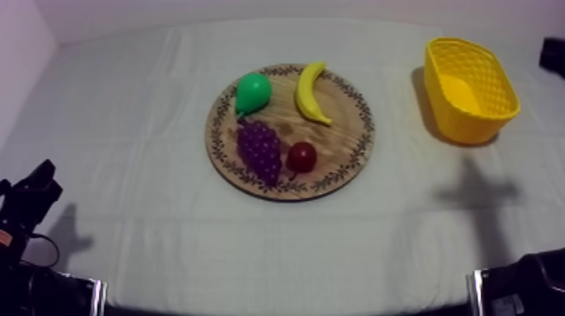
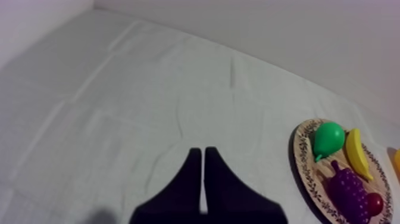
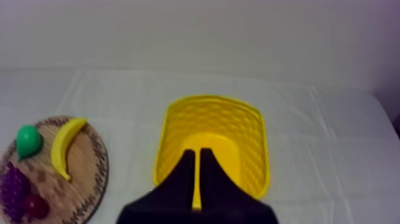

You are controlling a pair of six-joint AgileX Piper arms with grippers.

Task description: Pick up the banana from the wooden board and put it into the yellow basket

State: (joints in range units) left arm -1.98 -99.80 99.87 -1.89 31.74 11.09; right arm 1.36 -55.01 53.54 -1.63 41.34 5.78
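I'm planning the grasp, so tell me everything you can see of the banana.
The banana is a smooth, plastic-looking yellow toy, curved and whole. It lies flat on the round wooden board, on the side nearer the yellow basket, one tip at the patterned rim. It rests on the board alone, apart from the pear, the grapes and the small red fruit.

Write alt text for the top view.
A round wooden board mid-table holds a banana, a green pear, purple grapes and a small red fruit. An empty yellow basket stands apart at its right.
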